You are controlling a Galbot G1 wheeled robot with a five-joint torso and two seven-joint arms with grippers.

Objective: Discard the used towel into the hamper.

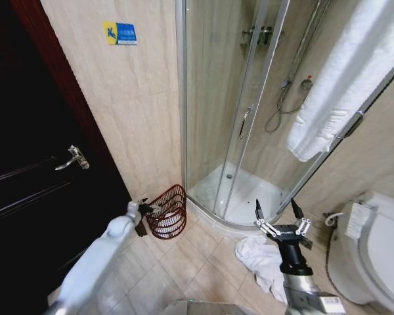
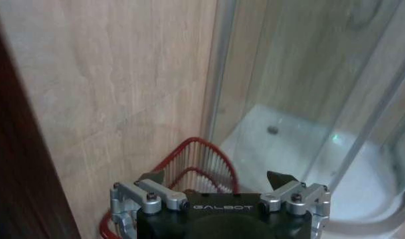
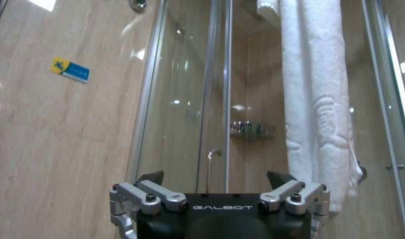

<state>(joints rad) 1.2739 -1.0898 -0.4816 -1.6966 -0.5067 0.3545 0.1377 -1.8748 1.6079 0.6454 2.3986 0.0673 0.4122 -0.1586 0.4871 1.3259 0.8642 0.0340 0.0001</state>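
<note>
Reddish wire hamper (image 1: pixel 169 211): stands on the floor (image 1: pixel 184 275) in the corner where the beige wall (image 1: pixel 131 105) meets the shower frame, flat back to the wall; something white seen inside it.
Hamper from the left wrist: its red rim (image 2: pixel 201 164) arcs just beyond the claw tips, against wall and glass.
Used towel (image 1: pixel 261 259): white, crumpled in a heap on the floor tiles, just in front of the shower tray's curved edge, well apart from the hamper and to its right.
Left claw (image 1: pixel 143 209): open and holding nothing, hanging low just beside the hamper's left side, close to the dark door (image 1: pixel 26 170).
Right claw (image 1: pixel 280 211): open, fingers spread wide, nothing between them; it hovers above the heaped towel, not touching it, pointing up toward the shower.
Hanging towel (image 1: pixel 345 85): white, draped over the shower door rail, high on the right; the right wrist sees it (image 3: pixel 315 99) straight ahead.
Shower (image 1: pixel 249 118): curved glass doors, white tray below.
Toilet (image 1: pixel 374 249): white, lid down, at the far right.
</note>
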